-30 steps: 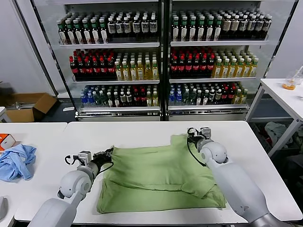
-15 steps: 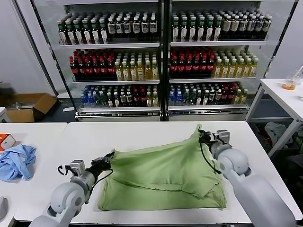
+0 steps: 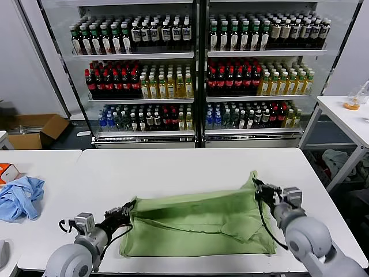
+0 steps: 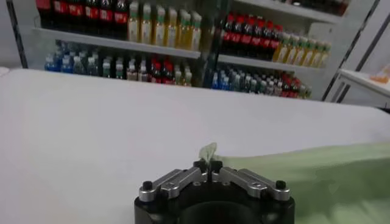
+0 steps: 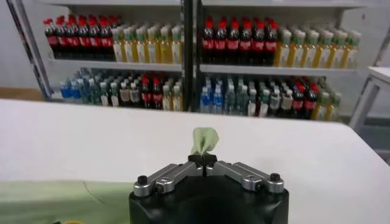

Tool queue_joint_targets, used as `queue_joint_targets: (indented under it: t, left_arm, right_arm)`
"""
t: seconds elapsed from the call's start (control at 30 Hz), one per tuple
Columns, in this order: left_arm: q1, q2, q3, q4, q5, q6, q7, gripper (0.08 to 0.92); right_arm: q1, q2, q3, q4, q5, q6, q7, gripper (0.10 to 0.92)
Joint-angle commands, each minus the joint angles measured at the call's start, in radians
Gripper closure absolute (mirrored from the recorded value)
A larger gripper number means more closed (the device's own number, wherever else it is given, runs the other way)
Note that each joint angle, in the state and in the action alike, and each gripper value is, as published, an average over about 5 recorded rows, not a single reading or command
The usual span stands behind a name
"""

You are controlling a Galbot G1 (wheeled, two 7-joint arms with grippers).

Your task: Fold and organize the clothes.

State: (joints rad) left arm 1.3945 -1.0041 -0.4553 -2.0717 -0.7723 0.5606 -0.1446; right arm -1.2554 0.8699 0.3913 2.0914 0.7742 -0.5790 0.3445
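Both grippers, the left gripper and right gripper, pinch the green shirt by its upper corners, stretched over the white table. A blue cloth lies left; bottle-filled coolers stand behind.

Both arms reach forward low, left pincer and right pincer each clamped tight.

Pale green shirt folded over, far corners lifted off table.
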Motion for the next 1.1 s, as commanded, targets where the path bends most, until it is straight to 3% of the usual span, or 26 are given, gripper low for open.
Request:
queue_joint_targets:
  t: [0.03,0.2,0.3,0.53,0.7,1.1]
  left_arm:
    - [0.069,-0.001,-0.014,-0.027,0.024,0.016,0.001,0.908]
    - [0.065,-0.013,0.002,-0.02,0.08,0.015,0.005,0.906]
    - [0.072,-0.027,0.013,-0.025,0.143,-0.005,-0.011,0.855]
    - [0.162,-0.093,0.034,-0.101,0.29,-0.113,-0.122,0.631]
    - [0.174,-0.185,0.062,-0.07,0.413,-0.153,-0.185,0.501]
    - [0.15,-0.268,0.094,0.04,0.488,-0.152,-0.21,0.193]
  right_arm:
    - [-0.215,-0.005,0.079,0.093,-0.014,0.001,0.035,0.92]
    - [-0.19,0.009,0.042,0.066,-0.047,-0.001,0.028,0.92]
    - [-0.177,0.013,0.028,0.068,-0.068,0.0,0.022,0.89]
    - [-0.209,0.018,0.051,0.115,-0.088,0.0,0.003,0.691]
    - [-0.243,0.027,0.068,0.141,-0.086,0.0,-0.005,0.535]
    - [-0.251,0.029,0.059,0.138,-0.086,0.0,-0.003,0.22]
